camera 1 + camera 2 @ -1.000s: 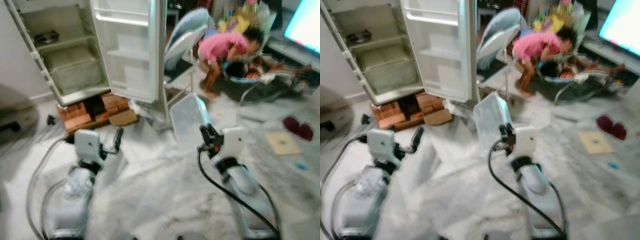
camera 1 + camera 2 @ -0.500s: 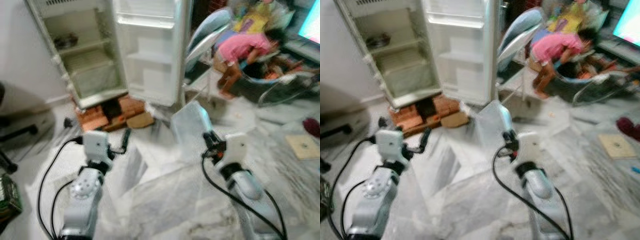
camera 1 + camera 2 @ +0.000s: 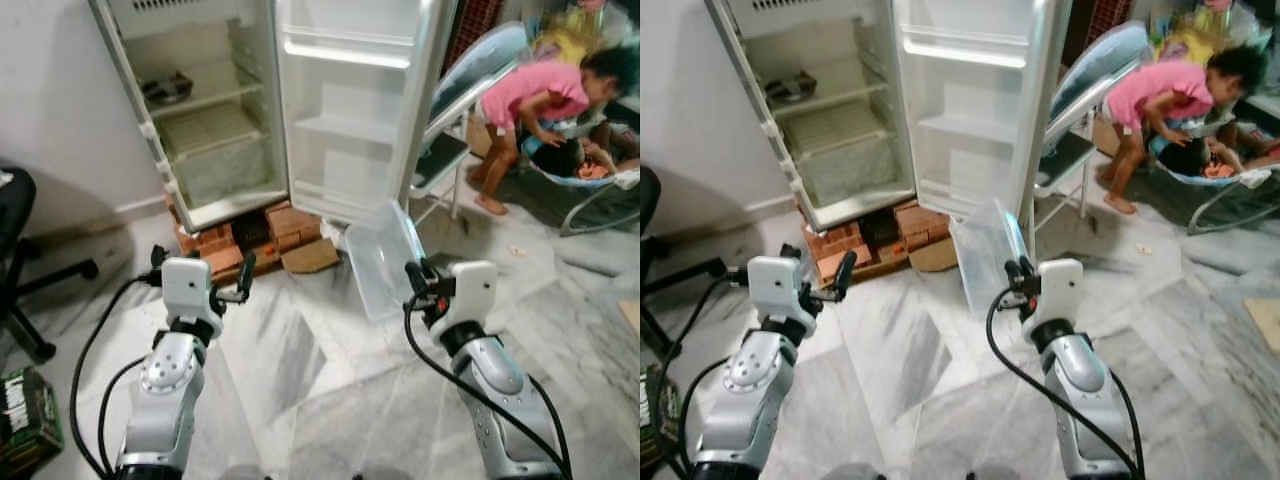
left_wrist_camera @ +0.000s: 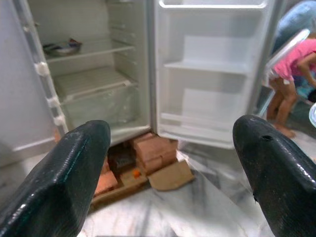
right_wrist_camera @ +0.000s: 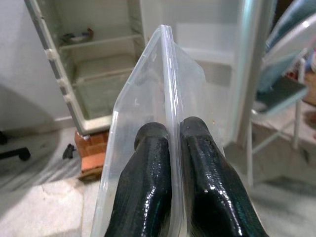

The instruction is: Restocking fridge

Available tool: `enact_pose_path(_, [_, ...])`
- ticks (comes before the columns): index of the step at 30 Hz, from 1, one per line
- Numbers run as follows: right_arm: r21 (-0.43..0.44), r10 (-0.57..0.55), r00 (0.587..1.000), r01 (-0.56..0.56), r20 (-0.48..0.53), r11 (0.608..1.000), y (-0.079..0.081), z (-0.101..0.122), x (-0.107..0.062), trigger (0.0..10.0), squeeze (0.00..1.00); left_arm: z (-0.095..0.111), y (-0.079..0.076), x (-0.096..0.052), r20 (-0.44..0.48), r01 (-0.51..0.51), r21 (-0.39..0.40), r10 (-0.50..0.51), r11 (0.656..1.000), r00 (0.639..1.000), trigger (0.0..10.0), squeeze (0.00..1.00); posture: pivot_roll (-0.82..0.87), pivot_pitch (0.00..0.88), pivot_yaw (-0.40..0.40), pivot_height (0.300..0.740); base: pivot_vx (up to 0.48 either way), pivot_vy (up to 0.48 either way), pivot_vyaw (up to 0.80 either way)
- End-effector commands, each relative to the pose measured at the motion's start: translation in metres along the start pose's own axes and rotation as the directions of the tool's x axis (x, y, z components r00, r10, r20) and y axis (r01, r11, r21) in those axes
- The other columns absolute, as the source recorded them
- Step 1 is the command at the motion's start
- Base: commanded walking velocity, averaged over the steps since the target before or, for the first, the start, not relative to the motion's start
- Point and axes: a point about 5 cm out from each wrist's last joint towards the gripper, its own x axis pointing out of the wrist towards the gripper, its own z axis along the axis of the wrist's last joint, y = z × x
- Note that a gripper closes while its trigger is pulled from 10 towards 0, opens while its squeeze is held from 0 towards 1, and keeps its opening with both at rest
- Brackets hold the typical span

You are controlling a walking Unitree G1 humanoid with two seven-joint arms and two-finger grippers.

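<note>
Right wrist view first: two black fingers pressed together on the thin wall of a clear plastic tub, pinching it edge-on near the rim. Seen from the head, right gripper low at about 4 o'clock, holding that tub tilted up in the air, open side turned toward the robot, above the marble floor and well short of the fridge. Looks empty and see-through, so probably very light; thin plastic, likely to flex and twist under a one-sided pinch, and glossy enough to slip. Best held where held now, on the stiffer rim, or steadied by a second grip on the opposite edge; judged unlikely to break but easy to tip or drop. Left gripper at about 8 o'clock, raised and empty, fingers spread wide apart in its wrist view, pointing at the fridge. Further out, at 11 to 12 o'clock, fridge standing open on a stack of bricks, a flat piece of cardboard on the floor just beside them. Door swung wide, door racks bare, shelves nearly bare apart from a small dark dish on the upper shelf. At 9 o'clock, part of an office chair. Farthest, at 2 o'clock, a person in a pink top bending over a baby bouncer, with a folding chair between them and the fridge door.
</note>
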Motion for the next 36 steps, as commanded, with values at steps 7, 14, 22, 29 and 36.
enact_pose_path(7, [0.01,0.04,0.998,-0.04,0.04,0.999,0.011,0.006,0.008,10.0,0.0,0.001,0.007,0.001,0.003,-0.022,0.037,0.022,0.999,1.0,10.0,0.0,0.0,0.025,-0.03,0.74,0.416,0.191,0.0])
enact_pose_path(14, [0.007,0.04,0.998,-0.041,0.045,0.999,0.01,0.007,0.011,10.0,0.0,0.0,0.009,0.003,-0.007,-0.036,0.046,0.036,0.998,0.999,10.0,0.0,0.01,0.024,-0.031,0.74,0.48,0.0,0.0])
enact_pose_path(22, [0.002,0.062,0.997,-0.062,0.054,0.998,0.016,0.007,0.013,10.0,0.0,0.0,0.008,0.001,0.001,-0.03,0.046,0.03,0.998,1.0,10.0,0.0,0.02,0.022,-0.035,0.74,0.48,0.0,0.0])
enact_pose_path(29, [-0.001,0.07,0.996,-0.07,0.053,0.998,0.016,0.006,0.013,10.0,0.0,0.0,0.008,-0.001,0.003,-0.033,0.044,0.033,0.998,0.999,10.0,0.0,0.02,0.026,-0.036,0.74,0.48,0.0,0.0])
enact_pose_path(36, [-0.012,0.087,0.994,-0.087,0.061,0.996,0.019,0.006,0.013,10.0,0.0,0.0,0.009,-0.002,0.006,-0.037,0.044,0.037,0.998,0.999,10.0,0.0,0.02,0.028,-0.035,0.74,0.48,0.0,0.19])
